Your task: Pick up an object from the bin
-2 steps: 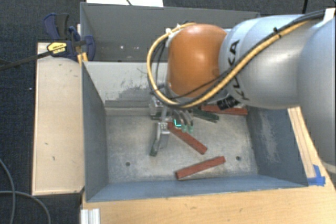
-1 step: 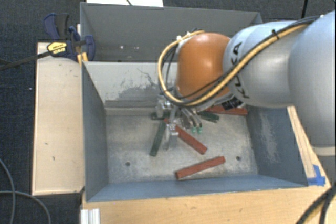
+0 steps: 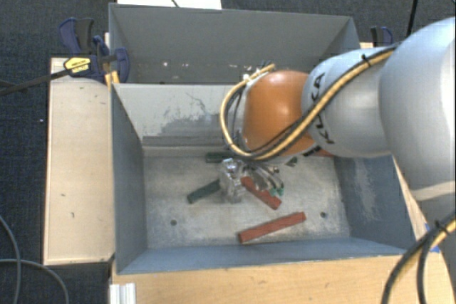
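Bin front wall: the grey metal bin (image 3: 128,153) closes the scene at its near edge; the floor behind it is scuffed and pale.
Long bar: a red-brown flat bar (image 3: 271,226) lies nearest the front wall, right of centre, slightly tilted with its right end farther back. It lies apart from the gripper.
Green stick: a dark green slim stick (image 3: 203,191) lies left of centre, slanting up towards the right. Its right end comes just beside the gripper.
Short red piece: a shorter red-brown piece (image 3: 261,194) lies just right of the gripper, slanting down to the right. Something small and green sits at its upper side; its kind cannot be told.
Gripper: the metal gripper (image 3: 231,183) hangs low over the middle of the floor, between the green stick and the short red piece.
Gripper state: whether it is released or clenched cannot be told from this view, nor whether it touches either neighbour.
Task's thing: the two candidates are the green stick and the short red piece, both mid-floor; which one the gripper is over cannot be told.
Dark item: a small dark thing (image 3: 214,156) lies farther back, near the foot of the rear slope.
Wrist: an orange cover (image 3: 274,110) sits above the gripper, looped by a yellow-and-black cable (image 3: 313,117).
Arm: the grey arm (image 3: 399,96) enters from the right.
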You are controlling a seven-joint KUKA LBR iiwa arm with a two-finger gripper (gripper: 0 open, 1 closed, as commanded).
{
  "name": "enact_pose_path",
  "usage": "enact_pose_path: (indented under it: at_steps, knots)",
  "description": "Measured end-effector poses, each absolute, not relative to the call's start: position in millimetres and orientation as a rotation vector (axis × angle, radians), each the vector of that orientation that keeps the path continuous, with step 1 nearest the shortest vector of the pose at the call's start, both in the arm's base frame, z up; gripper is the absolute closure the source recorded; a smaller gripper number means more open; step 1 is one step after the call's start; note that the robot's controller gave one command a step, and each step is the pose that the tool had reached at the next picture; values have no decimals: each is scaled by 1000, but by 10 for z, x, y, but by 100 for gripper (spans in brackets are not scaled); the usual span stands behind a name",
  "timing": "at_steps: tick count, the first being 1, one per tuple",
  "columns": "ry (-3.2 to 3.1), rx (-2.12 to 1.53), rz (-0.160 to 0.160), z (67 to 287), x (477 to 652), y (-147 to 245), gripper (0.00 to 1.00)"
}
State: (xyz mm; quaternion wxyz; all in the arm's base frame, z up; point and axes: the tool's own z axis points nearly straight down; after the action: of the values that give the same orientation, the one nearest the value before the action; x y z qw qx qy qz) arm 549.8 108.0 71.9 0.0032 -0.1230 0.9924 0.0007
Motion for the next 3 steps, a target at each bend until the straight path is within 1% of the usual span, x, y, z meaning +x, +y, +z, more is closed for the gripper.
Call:
enact_pose_path:
  at_steps: [1, 2, 3]
  knots:
    - [3116, -379, 2, 707, 5486, 1079, 0]
    - [3116, -377, 2, 707, 5486, 1079, 0]
    - [3091, -556, 4, 820, 5454, 969, 0]
